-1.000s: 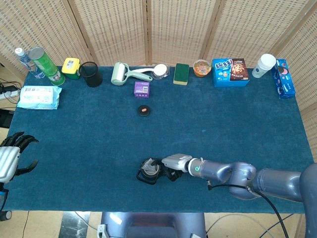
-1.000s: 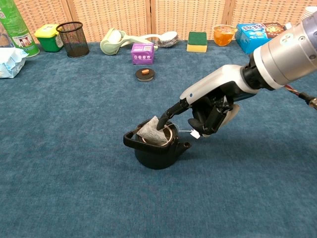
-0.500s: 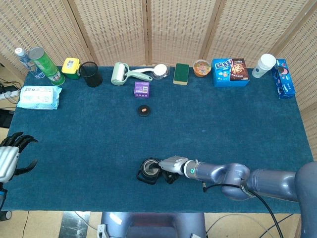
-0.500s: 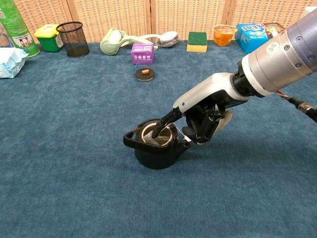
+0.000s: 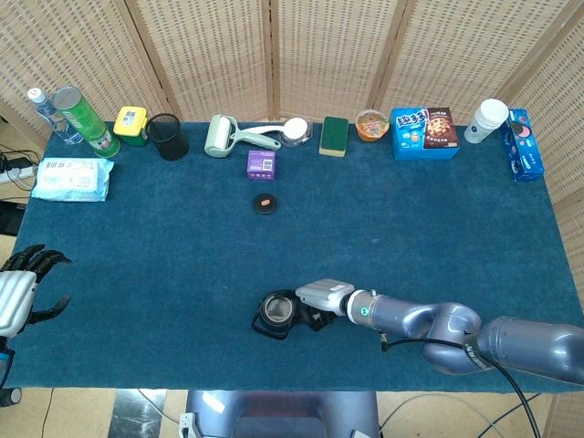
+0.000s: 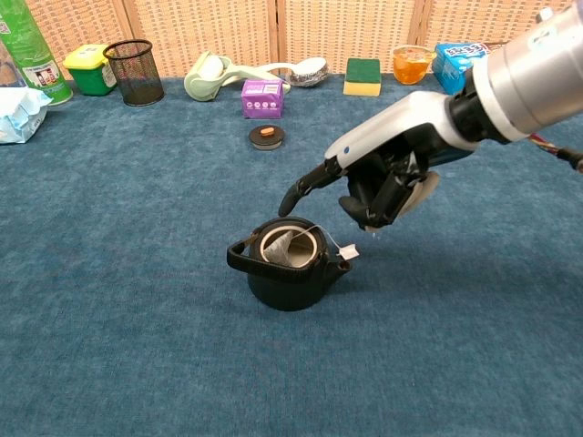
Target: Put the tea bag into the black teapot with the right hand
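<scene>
Since half a second ago, the right hand [image 6: 378, 187] has lifted clear of the black teapot [image 6: 287, 271], and it now hovers just above and to the right of the pot with one finger stretched toward it and the rest curled in, holding nothing. Left behind, the tea bag [image 6: 281, 250] sits inside the teapot's open mouth, its thin string trailing over the rim to a small white tag [image 6: 349, 252] hanging beside the spout.

From left to right across the blue cloth table [image 5: 164, 237]: the left hand [image 5: 20, 294] hovers at the near left edge, fingers spread and empty. Along the far edge stand a clear bottle [image 5: 41, 107], a green can [image 5: 82, 119], a pack of wet wipes [image 5: 72, 179] with print too small to read, a yellow-lidded green box [image 5: 131, 125], a black mesh cup [image 5: 168, 136], a pale green lint roller [image 5: 228, 137], a purple box [image 5: 261, 163], and a small round black lid [image 5: 265, 203] nearer the middle. Further right are a white scrubbing brush, a green sponge [image 5: 334, 136], an orange tub [image 5: 372, 125], a blue biscuit box [image 5: 424, 133] with unreadable lettering, a white cup [image 5: 486, 120] and a blue packet [image 5: 524, 144].
</scene>
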You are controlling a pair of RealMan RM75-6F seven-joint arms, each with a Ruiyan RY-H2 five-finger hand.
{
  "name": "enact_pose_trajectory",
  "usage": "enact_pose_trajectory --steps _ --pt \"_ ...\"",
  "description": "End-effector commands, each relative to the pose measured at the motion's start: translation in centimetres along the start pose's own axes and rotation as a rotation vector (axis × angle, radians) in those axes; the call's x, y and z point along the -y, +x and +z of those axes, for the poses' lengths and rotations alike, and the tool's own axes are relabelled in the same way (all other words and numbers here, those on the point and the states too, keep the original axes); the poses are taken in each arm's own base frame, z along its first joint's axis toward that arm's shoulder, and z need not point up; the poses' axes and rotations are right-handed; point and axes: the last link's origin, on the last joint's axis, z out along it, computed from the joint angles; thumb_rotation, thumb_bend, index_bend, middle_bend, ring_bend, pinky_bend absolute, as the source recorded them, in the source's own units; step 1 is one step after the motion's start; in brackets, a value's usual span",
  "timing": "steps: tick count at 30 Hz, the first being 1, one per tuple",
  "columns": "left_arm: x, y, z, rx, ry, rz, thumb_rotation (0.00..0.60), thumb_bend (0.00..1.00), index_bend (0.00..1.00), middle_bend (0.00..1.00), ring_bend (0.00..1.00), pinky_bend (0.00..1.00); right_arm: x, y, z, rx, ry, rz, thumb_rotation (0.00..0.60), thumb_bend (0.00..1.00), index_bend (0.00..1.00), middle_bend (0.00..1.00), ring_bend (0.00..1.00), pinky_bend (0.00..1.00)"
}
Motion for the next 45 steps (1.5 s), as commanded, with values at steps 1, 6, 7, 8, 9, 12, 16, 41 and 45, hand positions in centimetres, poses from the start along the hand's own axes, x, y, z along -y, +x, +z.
enact_pose_trajectory --steps 1,6,7,8,9,12,16,41,45 --pt "0.1 0.0 -0.2 0.000 0.003 0.000 0.600 0.32 0.30 0.25 0.12 0.15 -0.6 0.4 -0.9 -0.046 0.004 0.023 0.600 1.00 0.01 1.00 1.00 1.00" --pt "0.1 -0.2 -0.5 0.004 0.011 -0.003 0.600 0.32 0.30 0.25 0.12 0.15 -2.3 0.8 -2.8 -0.132 -0.003 0.056 0.600 1.00 0.01 1.00 1.00 1.00" --pt "0.2 -0.4 -0.6 0.006 0.015 -0.005 0.600 0.32 0.30 0.25 0.12 0.15 -2.7 0.8 -3.2 -0.151 -0.001 0.066 0.600 1.00 0.01 1.00 1.00 1.00" --pt "0.2 -0.4 -0.7 0.008 0.017 -0.007 0.600 0.32 0.30 0.25 0.12 0.15 -2.9 1.0 -3.5 -0.171 0.000 0.072 0.600 1.00 0.01 1.00 1.00 1.00" --pt "0.2 -0.6 -0.7 0.012 0.020 -0.008 0.600 0.32 0.30 0.25 0.12 0.15 -3.3 1.1 -3.9 -0.194 0.001 0.081 0.600 1.00 0.01 1.00 1.00 1.00" --pt "0.3 -0.9 -0.9 0.021 0.027 -0.009 0.600 0.32 0.30 0.25 0.12 0.15 -4.6 1.4 -5.2 -0.261 -0.004 0.088 0.600 0.93 0.01 1.00 1.00 1.00" --pt "0.3 -1.4 -1.3 0.021 0.044 -0.022 0.600 0.32 0.30 0.25 0.12 0.15 -7.0 1.1 -7.2 -0.372 -0.029 0.088 0.600 0.87 0.01 0.99 1.00 1.00" --pt "0.3 -3.4 -2.9 0.011 0.076 -0.032 0.600 0.32 0.30 0.25 0.12 0.15 -14.1 -5.0 -13.3 -1.018 -0.389 -0.059 0.600 0.75 0.21 0.74 0.84 0.86" --pt "0.1 -3.6 -2.9 0.001 0.069 -0.026 0.600 0.32 0.30 0.25 0.12 0.15 -14.5 -6.5 -13.9 -1.047 -0.421 -0.055 0.600 0.75 0.23 0.73 0.82 0.82"
